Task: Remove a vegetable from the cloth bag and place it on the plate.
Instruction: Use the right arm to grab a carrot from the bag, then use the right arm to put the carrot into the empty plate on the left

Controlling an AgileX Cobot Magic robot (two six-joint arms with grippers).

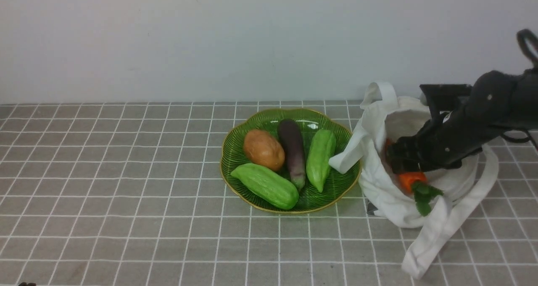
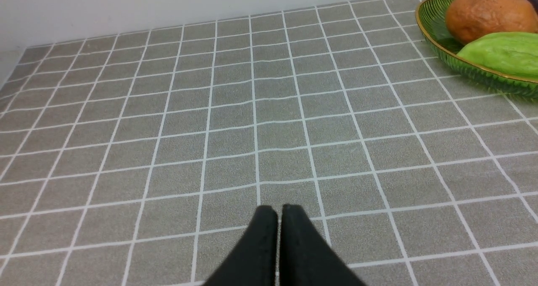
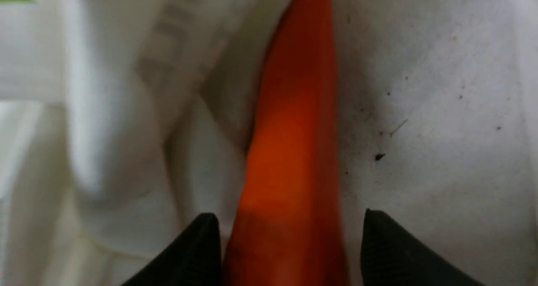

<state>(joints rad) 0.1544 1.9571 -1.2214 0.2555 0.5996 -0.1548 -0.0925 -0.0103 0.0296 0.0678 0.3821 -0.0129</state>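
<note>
The vegetable, an orange carrot (image 1: 411, 180) with dark green leaves, lies in the mouth of the white cloth bag (image 1: 391, 204) at the right of the table. My right gripper (image 1: 401, 155) reaches into the bag. In the right wrist view the carrot (image 3: 290, 151) runs lengthwise between the spread fingers of the right gripper (image 3: 290, 218), which is open; one finger is close against it and the other stands apart. The green plate (image 1: 229, 168) sits left of the bag. My left gripper (image 2: 279, 210) is shut and empty over bare tiles, with the plate (image 2: 433, 29) off to one side.
On the plate lie a brown potato (image 1: 264, 149), a purple eggplant (image 1: 293, 149) and two pale green gourds (image 1: 265, 185) (image 1: 320, 157). A long bag strap (image 1: 445, 231) trails toward the front right. One handle (image 1: 349, 151) droops onto the plate's rim. A wall stands behind.
</note>
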